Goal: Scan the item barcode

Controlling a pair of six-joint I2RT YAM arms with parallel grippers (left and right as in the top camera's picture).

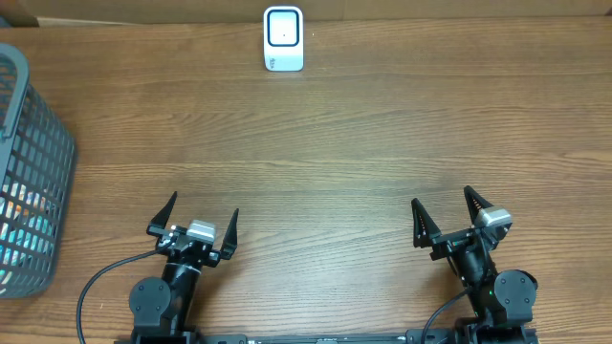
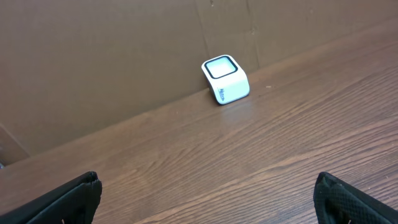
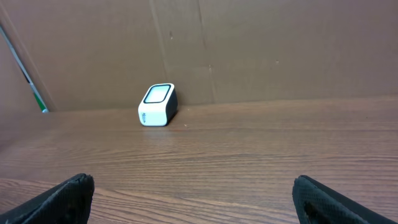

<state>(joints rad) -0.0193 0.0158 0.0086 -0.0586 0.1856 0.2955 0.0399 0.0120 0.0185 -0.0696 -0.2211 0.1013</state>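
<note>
Gaping left gripper (image 1: 204,204): both dark fingers (image 2: 68,200) are spread wide with nothing between them, well above the near edge of the worktop, left of its middle.
Right gripper (image 1: 441,197): its fingers (image 3: 339,199) are likewise spread wide and empty, over the near edge, right of the middle.
Between the grippers: bare wood-grain worktop (image 1: 325,153); the two stand well apart.
Barcode scanner (image 1: 284,38): a small white box with a dark-framed window on its face. It stands at the far edge of the worktop, a little left of centre, well apart from both grippers. Both wrist views face it.
Basket (image 1: 43,158): grey slatted plastic at the left edge of the worktop, partly cut off by the overhead view.
Basket contents: teal and orange patches (image 1: 24,229) show through the slats; what they are I cannot tell.
Backdrop: a brown cardboard wall (image 2: 124,56) rises just behind the scanner.
Cable (image 1: 88,291): black, curling from the left gripper towards the near-left corner.
</note>
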